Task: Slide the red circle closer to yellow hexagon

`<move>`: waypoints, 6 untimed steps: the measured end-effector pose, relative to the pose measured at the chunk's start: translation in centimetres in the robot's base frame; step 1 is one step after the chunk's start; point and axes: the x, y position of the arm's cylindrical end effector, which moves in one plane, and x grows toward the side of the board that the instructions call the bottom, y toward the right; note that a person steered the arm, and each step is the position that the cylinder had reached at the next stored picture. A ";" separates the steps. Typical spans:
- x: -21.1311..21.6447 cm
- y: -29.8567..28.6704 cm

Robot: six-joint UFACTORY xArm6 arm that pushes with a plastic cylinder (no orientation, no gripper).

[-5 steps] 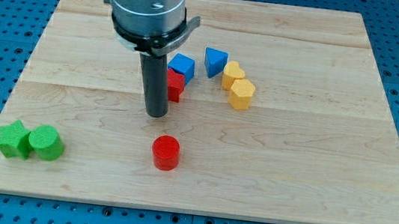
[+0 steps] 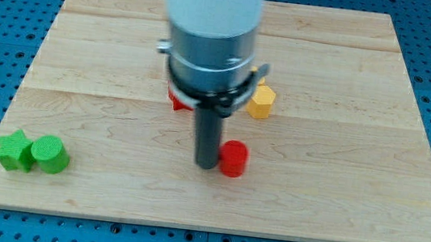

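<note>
1. The red circle (image 2: 233, 158) is being touched on its left side by my tip (image 2: 206, 166), near the board's middle, toward the view's bottom.
2. The yellow hexagon (image 2: 261, 102) is being seen above and slightly right of it, apart from it.
3. No jaws are being carried; only a rod is being used.
4. A risk is being judged: contact is being made on the left, so the circle may be driven rightward past the hexagon.
5. Another red block (image 2: 176, 98) and anything else behind the arm are being largely hidden; they could be knocked.
</note>
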 end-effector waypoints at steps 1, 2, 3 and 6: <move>1.2 1.2; 4.6 1.4; 5.3 5.7; 2.6 6.5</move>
